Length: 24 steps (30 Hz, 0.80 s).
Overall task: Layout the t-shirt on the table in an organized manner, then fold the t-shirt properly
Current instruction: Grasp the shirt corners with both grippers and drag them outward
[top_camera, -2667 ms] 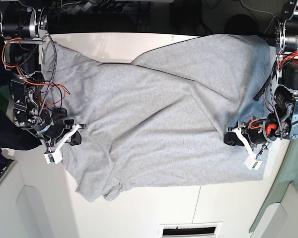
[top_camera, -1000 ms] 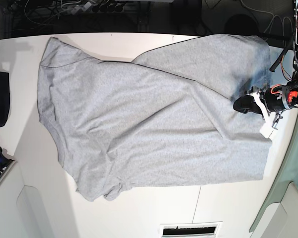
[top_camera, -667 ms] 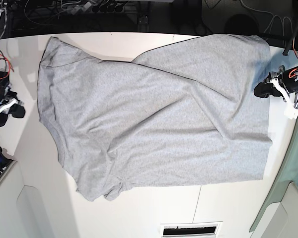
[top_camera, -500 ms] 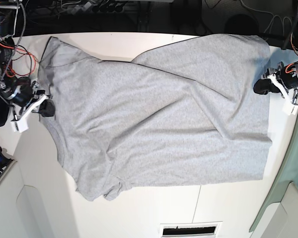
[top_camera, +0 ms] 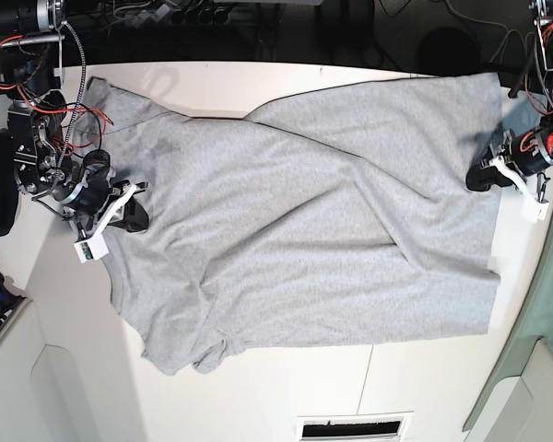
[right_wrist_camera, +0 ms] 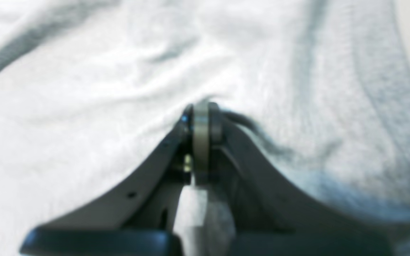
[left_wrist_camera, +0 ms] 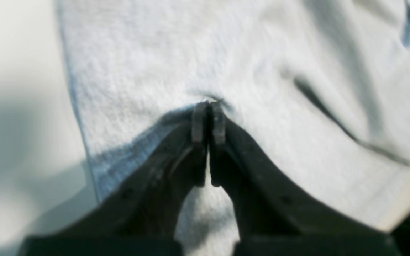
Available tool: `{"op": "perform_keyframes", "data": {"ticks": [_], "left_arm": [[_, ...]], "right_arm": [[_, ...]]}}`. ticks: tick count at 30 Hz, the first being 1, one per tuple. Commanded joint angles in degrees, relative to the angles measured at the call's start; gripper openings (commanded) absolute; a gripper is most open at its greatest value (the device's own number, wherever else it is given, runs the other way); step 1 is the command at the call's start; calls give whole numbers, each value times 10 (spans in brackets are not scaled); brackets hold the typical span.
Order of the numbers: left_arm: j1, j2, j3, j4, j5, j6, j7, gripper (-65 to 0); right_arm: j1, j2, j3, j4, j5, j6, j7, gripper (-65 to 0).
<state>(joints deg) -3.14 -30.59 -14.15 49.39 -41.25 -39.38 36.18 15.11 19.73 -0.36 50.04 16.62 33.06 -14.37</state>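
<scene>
Seen from each wrist camera, dark fingers fill the foreground at 6 o'clock: the left gripper (left_wrist_camera: 208, 108) has its pads pressed nearly together with a small pucker of grey fabric pinched between the tips, close to the garment's edge, where bare tabletop shows at 9 o'clock. The right gripper (right_wrist_camera: 202, 113) is likewise closed tight, its tips sunk into a raised crease of the same cloth, though blur hides how much fabric sits between them. From overhead, the t-shirt (top_camera: 295, 221) lies spread across the middle of the table (top_camera: 258, 387), plain grey side up, with a long diagonal fold running from about 11 o'clock toward 4 o'clock and a rumpled sleeve at 7 o'clock. The right gripper (top_camera: 134, 214) bears down on the shirt's edge at 9 o'clock, its arm trailing red wires toward 10 o'clock. The left gripper (top_camera: 484, 177) meets the opposite edge at 3 o'clock, where the cloth is drawn slightly toward it. A thin dark seam (top_camera: 364, 379) crosses the white surface at 5 o'clock, and farther back, at 12 o'clock, cables (top_camera: 157, 14) lie in shadow beyond the table's far rim.
</scene>
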Motion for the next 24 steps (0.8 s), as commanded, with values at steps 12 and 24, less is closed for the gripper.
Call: {"op": "perform_keyframes", "data": {"ticks": [12,24], "left_arm": [[-113,-9,87,-34,17,1,47,-620],[-98,-94,87,5,-208,-6,176,-516]], "right_arm": [[4,43,33,-5,29,-37,-26,-650],[-15,60,224,110,151,-7,-156,-650]]}}
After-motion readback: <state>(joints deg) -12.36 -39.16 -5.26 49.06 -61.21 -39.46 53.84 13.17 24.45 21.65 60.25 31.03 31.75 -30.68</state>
